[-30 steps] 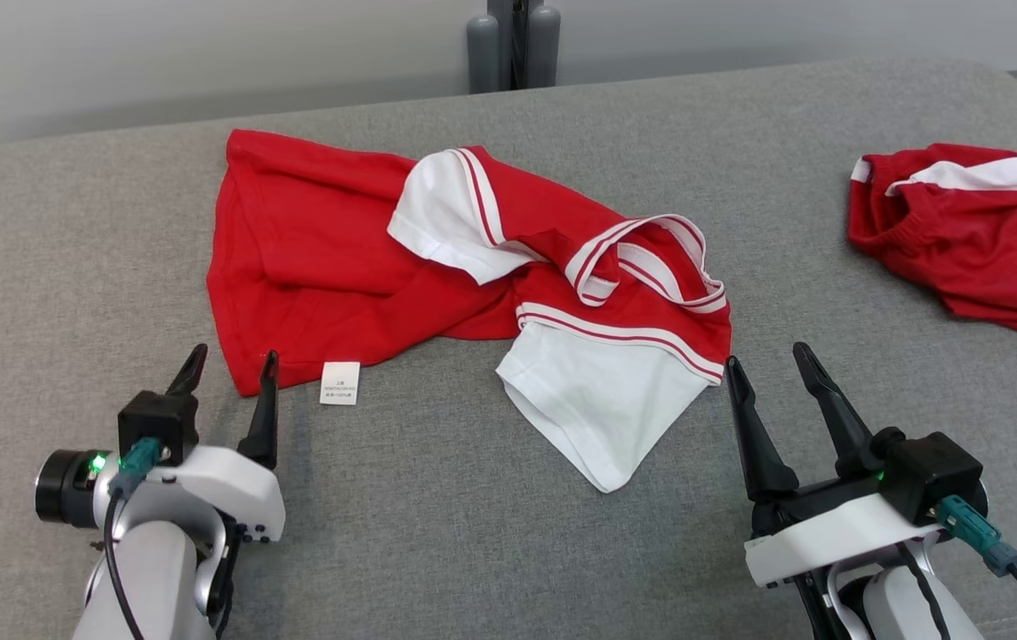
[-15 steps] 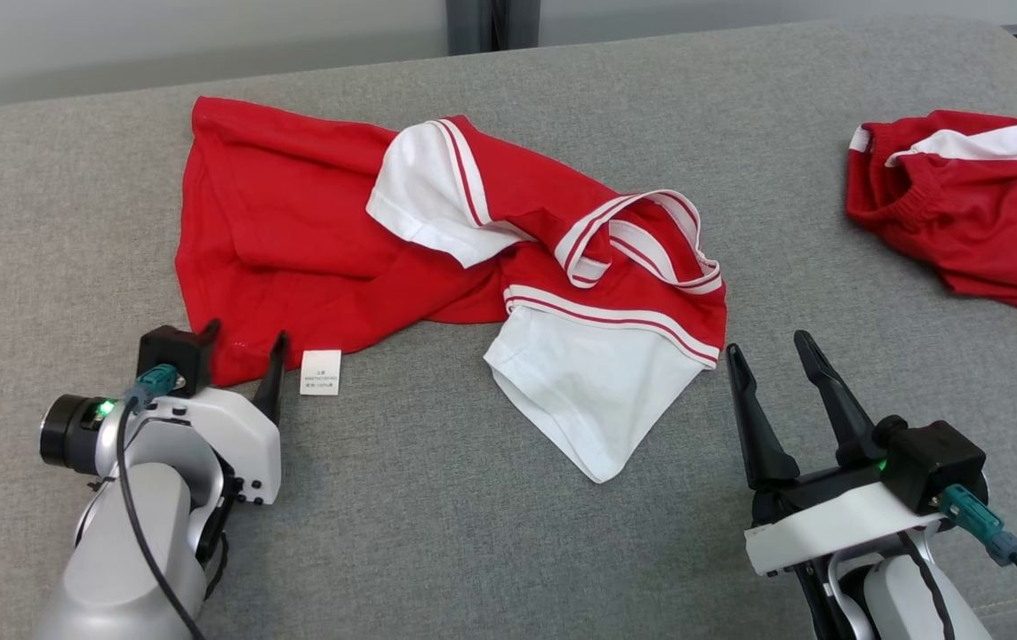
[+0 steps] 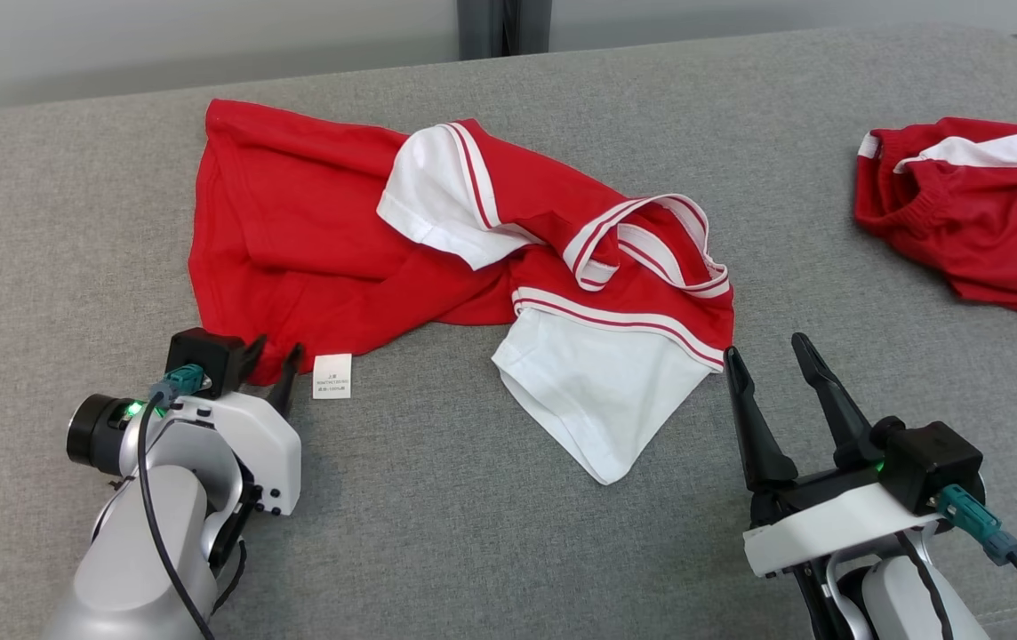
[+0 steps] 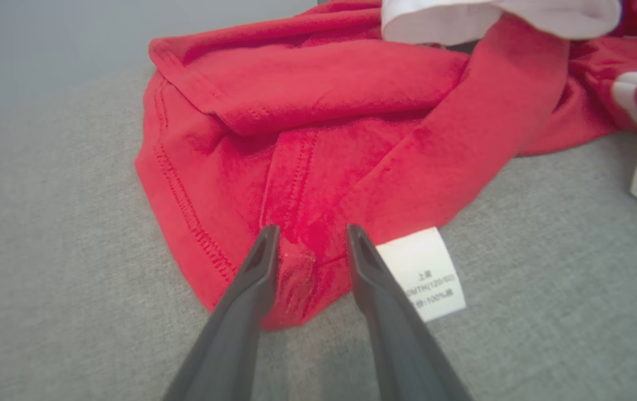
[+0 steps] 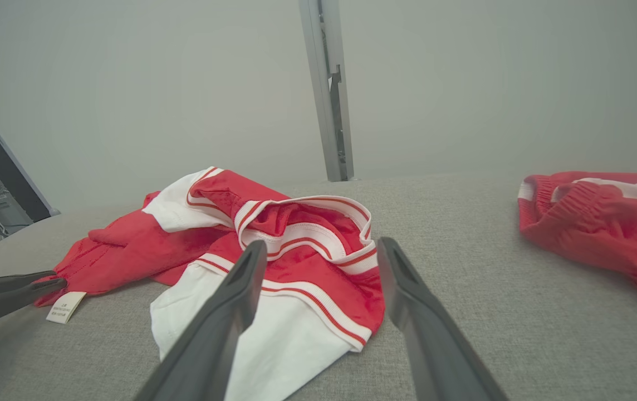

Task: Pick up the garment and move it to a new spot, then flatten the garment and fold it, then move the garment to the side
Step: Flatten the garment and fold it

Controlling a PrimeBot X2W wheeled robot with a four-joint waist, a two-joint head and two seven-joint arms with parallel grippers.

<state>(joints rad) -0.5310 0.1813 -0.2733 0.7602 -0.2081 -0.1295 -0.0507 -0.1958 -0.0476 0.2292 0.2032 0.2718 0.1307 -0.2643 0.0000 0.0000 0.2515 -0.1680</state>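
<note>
Black-fingered left end effector [image 4: 312, 230] stands parted astride the crumpled red garment's [image 3: 295, 240] hem corner, just left of its white care label [image 4: 421, 275]; pinching both layers fully would likely hold best. Well right of the label, the right end effector [image 3: 765, 347] hangs released.

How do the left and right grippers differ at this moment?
The left gripper straddles the shirt at its hem corner beside the label; the right gripper has no cloth between its jaws, by the white sleeve. Left jaws stand narrower than the right's. Both point toward the shirt.
</note>
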